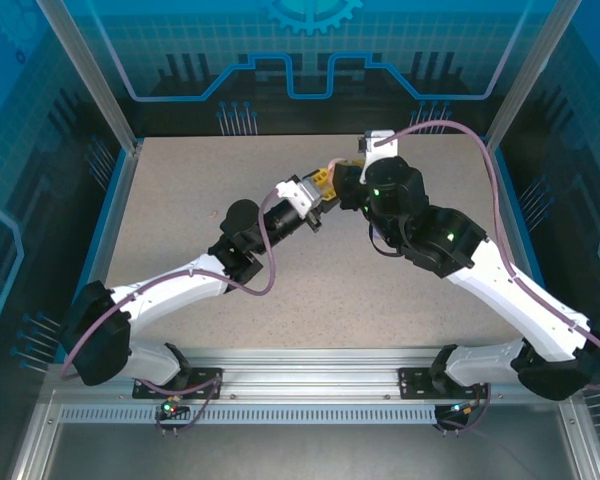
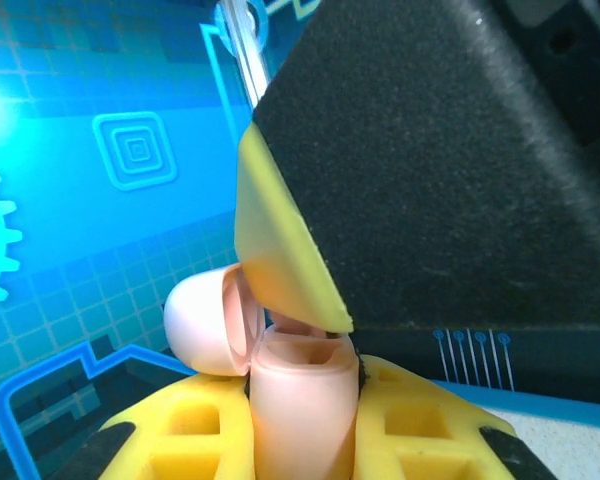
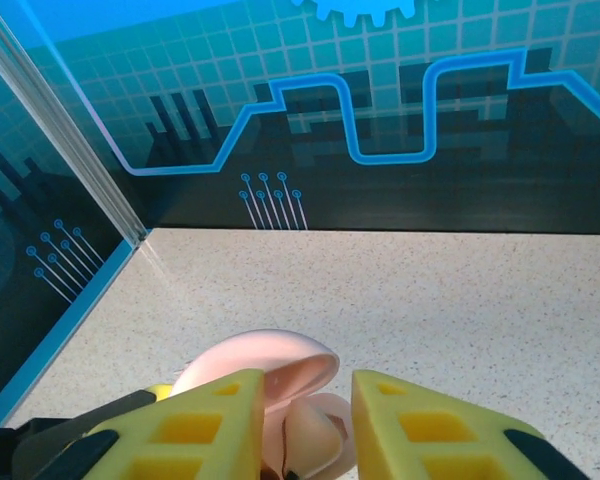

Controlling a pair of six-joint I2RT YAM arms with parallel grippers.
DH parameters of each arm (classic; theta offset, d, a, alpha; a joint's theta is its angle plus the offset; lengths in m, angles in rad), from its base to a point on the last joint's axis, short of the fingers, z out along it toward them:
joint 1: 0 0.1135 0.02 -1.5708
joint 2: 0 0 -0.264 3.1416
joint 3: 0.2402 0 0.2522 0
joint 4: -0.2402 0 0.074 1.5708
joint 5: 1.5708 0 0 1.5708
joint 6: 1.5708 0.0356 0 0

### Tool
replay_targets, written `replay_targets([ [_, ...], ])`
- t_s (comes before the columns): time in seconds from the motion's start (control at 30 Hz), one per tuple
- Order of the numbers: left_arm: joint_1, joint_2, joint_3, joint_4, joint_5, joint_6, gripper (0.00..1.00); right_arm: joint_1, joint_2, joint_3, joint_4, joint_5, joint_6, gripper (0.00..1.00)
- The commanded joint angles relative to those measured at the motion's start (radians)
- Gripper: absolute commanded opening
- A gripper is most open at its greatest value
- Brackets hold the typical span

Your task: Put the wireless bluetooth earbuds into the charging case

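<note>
Both pincers meet at one open pink case (image 3: 280, 395).

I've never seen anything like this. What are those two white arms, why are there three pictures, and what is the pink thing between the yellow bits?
These are two robot arms bolted to the near edge of a speckled table. One picture looks down from above; the other two come from small cameras on each wrist, so you see that arm's own yellow fingers at the bottom. From above, the left gripper and the right gripper meet above the table's far part. The pink thing is a charging case for earbuds, its lid hinged open. The left gripper's fingers clamp its body from both sides. In the right wrist view, the right gripper's fingers stand apart, with the open case between them. I can't make out an earbud for certain.
</note>
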Motion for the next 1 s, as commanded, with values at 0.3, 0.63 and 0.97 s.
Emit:
replay_targets([
  [0.3, -0.012, 0.007, -0.045, 0.133, -0.060, -0.085, 0.00, -0.023, 0.075, 0.111, -0.095, -0.099, 0.071, 0.63],
  [0.63, -0.012, 0.018, -0.051, 0.123, -0.073, -0.095, 0.00, -0.060, 0.000, 0.136, -0.031, -0.259, 0.086, 0.91],
  [0.97, -0.011, 0.028, -0.049, 0.122, -0.087, -0.097, 0.00, -0.122, -0.154, 0.091, -0.018, -0.258, 0.106, 0.92],
])
